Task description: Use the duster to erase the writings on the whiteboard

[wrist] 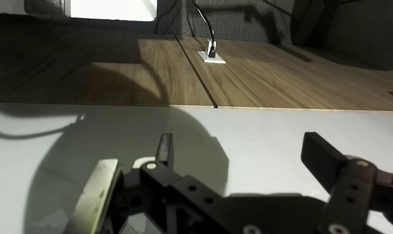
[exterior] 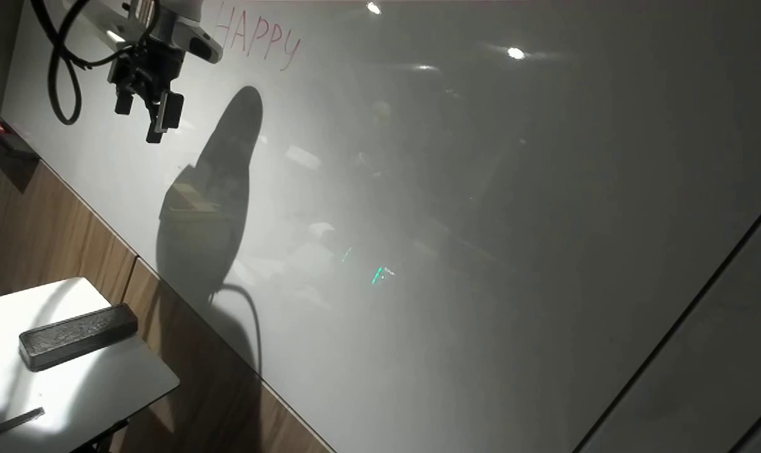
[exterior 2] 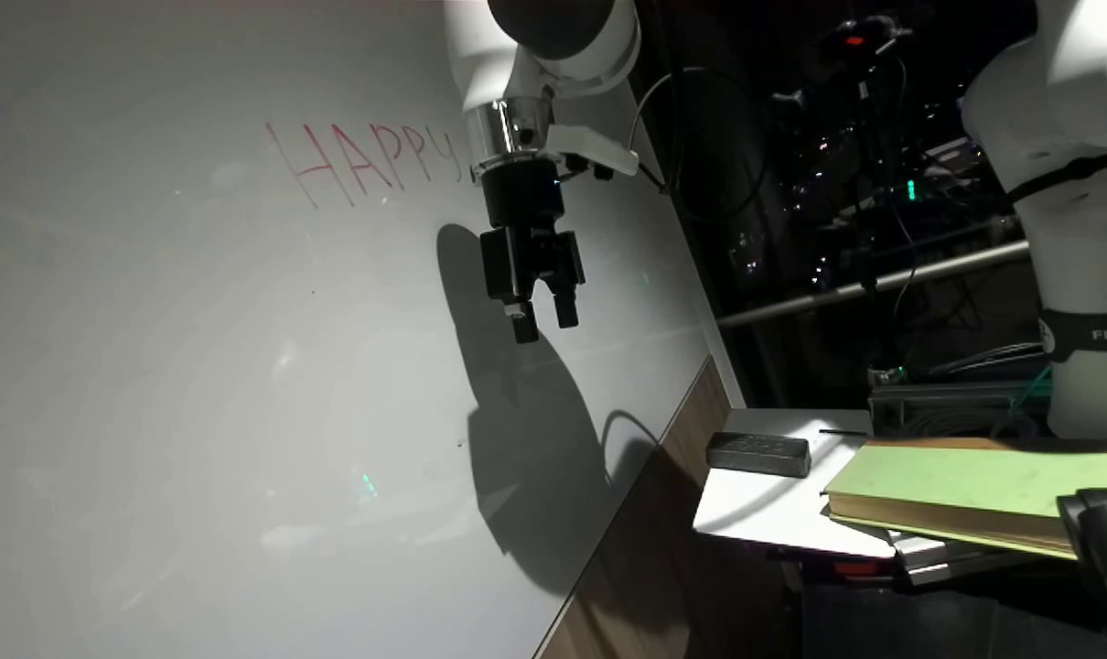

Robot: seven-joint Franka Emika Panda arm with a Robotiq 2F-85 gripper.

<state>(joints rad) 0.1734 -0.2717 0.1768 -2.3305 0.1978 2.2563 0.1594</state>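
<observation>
The whiteboard point(exterior: 456, 189) fills much of both exterior views point(exterior 2: 197, 384). Red handwriting reading "HAPPY" point(exterior: 258, 34) is on its upper part; it also shows in an exterior view point(exterior 2: 361, 160), and the arm is close to its last letter there. The duster point(exterior: 78, 336), a dark rectangular block, lies on the small white table point(exterior: 110, 384). It also shows in an exterior view point(exterior 2: 759, 455) and partly at the top left of the wrist view point(wrist: 46, 7). My gripper point(exterior 2: 545, 320) is open with nothing between its fingers point(wrist: 238, 146). It is in front of the whiteboard, above and away from the duster.
A green book point(exterior 2: 974, 485) lies on the small table beside the duster. Wood panelling point(exterior: 72, 207) runs below the whiteboard. An outlet with a plugged cable point(wrist: 211, 57) is on the panelling. A cable loop point(exterior: 66, 94) hangs by the arm. A robot body point(exterior 2: 1089, 229) stands behind the table.
</observation>
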